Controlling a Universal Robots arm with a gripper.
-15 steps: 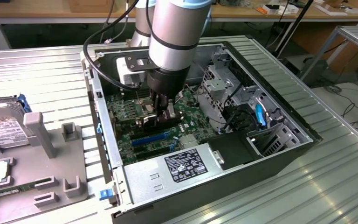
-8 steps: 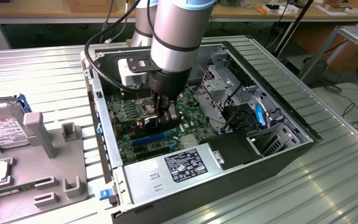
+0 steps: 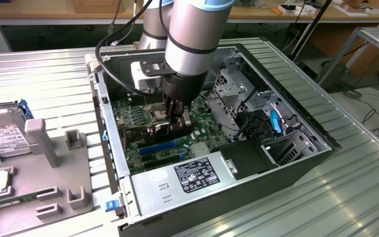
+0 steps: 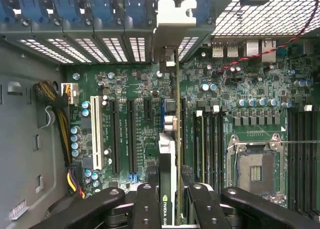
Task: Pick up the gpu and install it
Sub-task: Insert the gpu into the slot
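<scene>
Inside the computer case (image 3: 275, 182), the claw (image 4: 172, 195) clamps the gpu (image 4: 169, 149) over the motherboard (image 4: 135, 84)

End effector (image 4: 172, 201) clamped on gpu (image 4: 167, 149), held edge-on above green motherboard (image 4: 245, 119), expansion slots (image 4: 131, 134) alongside

You have a silver metal worktop (image 3: 347, 197) with long ridges running across it. A big black computer case (image 3: 291, 170) lies on its side on the worktop, with its open side facing up. On the exterior view's left, just beside the case, a flat grey plastic tray (image 3: 51, 168) with little upright posts sits on the worktop too. You cannot tell if they touch.
</scene>
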